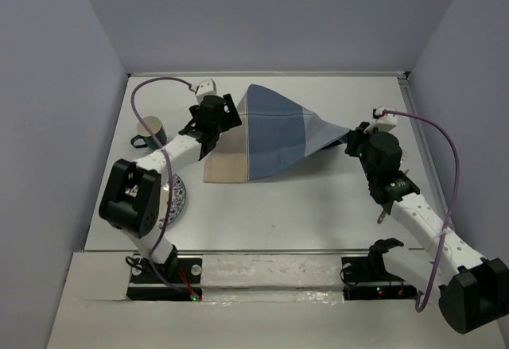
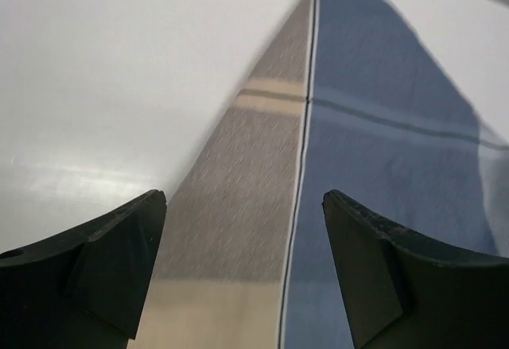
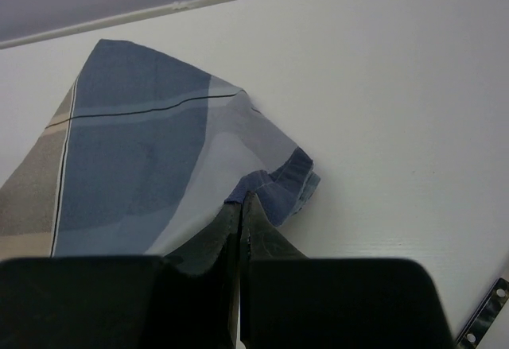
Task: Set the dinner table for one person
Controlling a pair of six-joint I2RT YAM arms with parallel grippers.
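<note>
**Right pincer clamped on placemat corner, left pincer spread over the cloth**

Seen from overhead, the dinner table [image 1: 302, 206] fills the middle of the view, a plain white top running from the arm bases at 6 o'clock to the back wall at 12 o'clock. The blue-and-tan plaid placemat [image 1: 274, 134] lies just above centre, toward 12 o'clock. Its tan edge rests flat on the table on the 9 o'clock side, while its 3 o'clock corner is drawn out into a point and lifted.

The right gripper [image 1: 350, 138] meets that point at about 2 o'clock from centre. In its wrist camera the fingers are pressed together, with the bunched blue corner of the placemat [image 3: 135, 150] sitting right at their tips. It looks pinched between them, though the fold hides the contact itself.

The left gripper [image 1: 227, 114] hangs at the cloth's 10 o'clock edge. Its wrist view shows the two fingers [image 2: 119, 253] standing wide apart, holding nothing. The tan and blue panels of the placemat [image 2: 382, 166] lie below the gap.

A teal mug [image 1: 151, 132] stands at 9 o'clock, beside the left forearm. A patterned plate [image 1: 176, 198] sits toward 8 o'clock, partly covered by that arm.
</note>
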